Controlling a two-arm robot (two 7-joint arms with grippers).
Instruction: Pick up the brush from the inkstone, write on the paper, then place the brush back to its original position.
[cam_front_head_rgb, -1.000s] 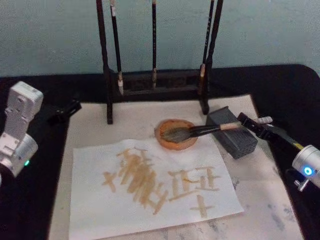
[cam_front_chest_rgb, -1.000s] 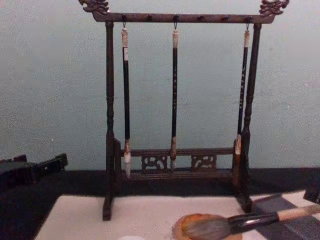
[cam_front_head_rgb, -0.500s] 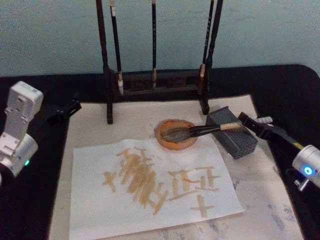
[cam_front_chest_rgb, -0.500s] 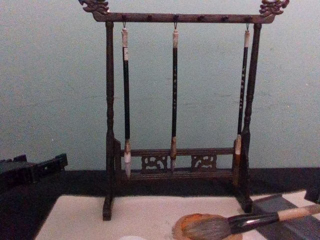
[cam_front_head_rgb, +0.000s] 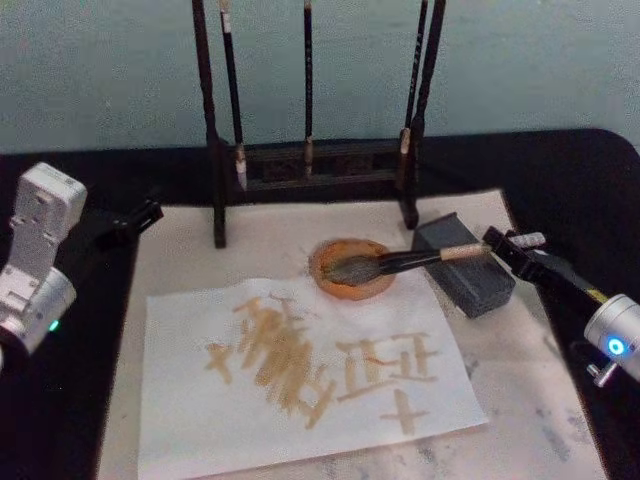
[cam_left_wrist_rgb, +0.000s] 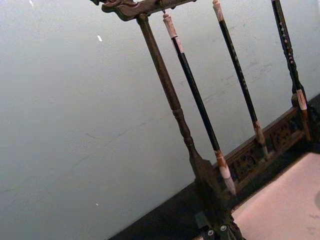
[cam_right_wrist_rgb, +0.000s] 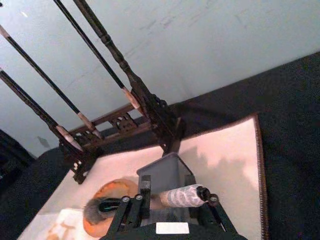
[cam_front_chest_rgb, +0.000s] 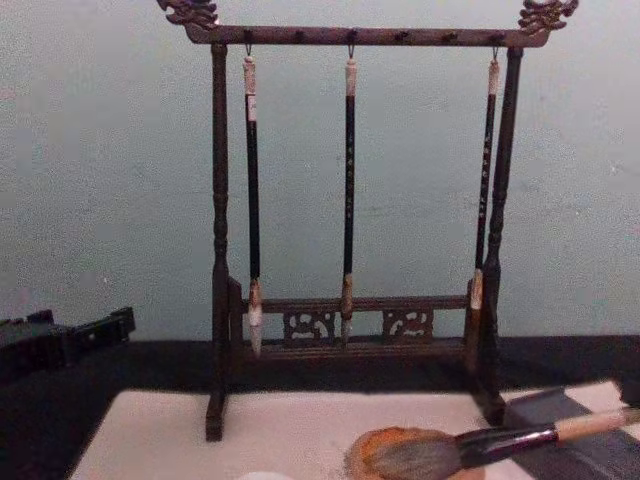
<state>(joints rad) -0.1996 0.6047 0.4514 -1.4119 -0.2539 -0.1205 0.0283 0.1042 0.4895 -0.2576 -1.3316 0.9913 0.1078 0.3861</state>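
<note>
Brush (cam_front_head_rgb: 400, 262) bristles in inkstone (cam_front_head_rgb: 325, 277), handle on grey block (cam_front_head_rgb: 480, 290), keeping ink off paper (cam_front_head_rgb: 200, 400). Right gripper (cam_front_head_rgb: 505, 245), 3 o'clock, jaws apart; left gripper (cam_front_head_rgb: 135, 218) parked, 9 o'clock.

A black table (cam_front_head_rgb: 575, 170) carries a beige mat (cam_front_head_rgb: 180, 250). A dark rack (cam_front_head_rgb: 310, 168) stands at the mat's far edge. Just before the rack sits the inkstone (cam_front_head_rgb: 350, 247), before its right post a grey block (cam_front_head_rgb: 480, 290), and farther forward the paper (cam_front_head_rgb: 190, 420).
</note>
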